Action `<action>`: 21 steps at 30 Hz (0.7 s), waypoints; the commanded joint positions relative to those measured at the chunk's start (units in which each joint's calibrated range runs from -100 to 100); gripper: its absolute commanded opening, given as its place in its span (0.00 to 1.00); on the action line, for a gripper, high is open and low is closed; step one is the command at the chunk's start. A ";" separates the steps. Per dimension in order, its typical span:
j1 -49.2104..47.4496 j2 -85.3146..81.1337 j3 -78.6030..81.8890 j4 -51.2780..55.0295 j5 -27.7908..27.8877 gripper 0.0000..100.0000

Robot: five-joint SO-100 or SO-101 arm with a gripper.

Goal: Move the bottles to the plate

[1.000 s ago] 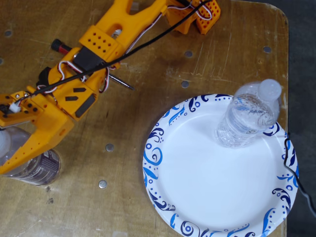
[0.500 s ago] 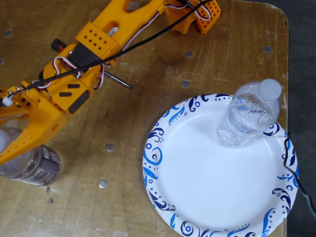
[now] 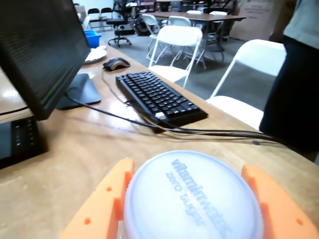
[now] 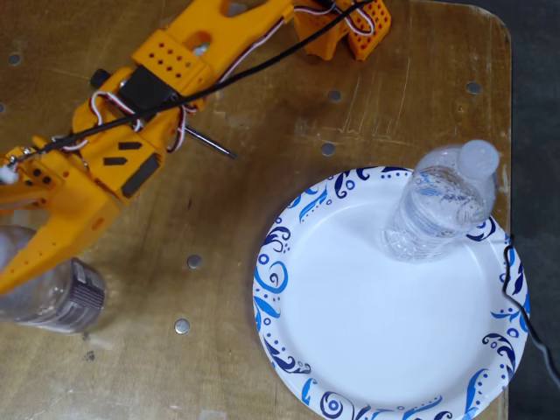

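While the table (image 4: 262, 114) fills most of the fixed view, we start with the plate (image 4: 385, 324), which lies well off to the right of the claw and slightly lower in the picture. One bottle (image 4: 437, 210) already stands upright on it, near the plate's upper right rim, so we judge half the job done.

Next down in size: the orange arm (image 4: 149, 105) reaches in from the top and ends at the claw (image 4: 26, 262) on the left edge of the fixed view. The second bottle (image 4: 57, 297), dark label, stands on bare wood directly under the claw, well apart from the plate.

In the wrist view we see its whitish cap (image 3: 193, 196), printed "vitaminwater zero sugar", sitting between the two orange fingers (image 3: 102, 209), one on each side. The jaws straddle the bottle's top, but we can't tell whether they actually press it or just bracket it; contact is hidden. We read the straddle as either set-up for a grasp near the neck or the grasp itself.

Beyond the claw in the wrist view: monitor (image 3: 40, 50), keyboard (image 3: 159, 97), mouse (image 3: 115, 63), chairs (image 3: 174, 45).
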State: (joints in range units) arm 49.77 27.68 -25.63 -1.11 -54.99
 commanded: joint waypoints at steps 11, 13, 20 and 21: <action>-15.54 -38.48 10.13 31.65 -2.65 0.17; -17.27 -44.97 17.43 31.92 -2.65 0.17; -22.98 -59.64 43.83 18.25 -3.12 0.17; -23.63 -60.65 47.16 14.86 -3.12 0.17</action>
State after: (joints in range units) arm 27.71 -28.02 13.58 21.45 -57.80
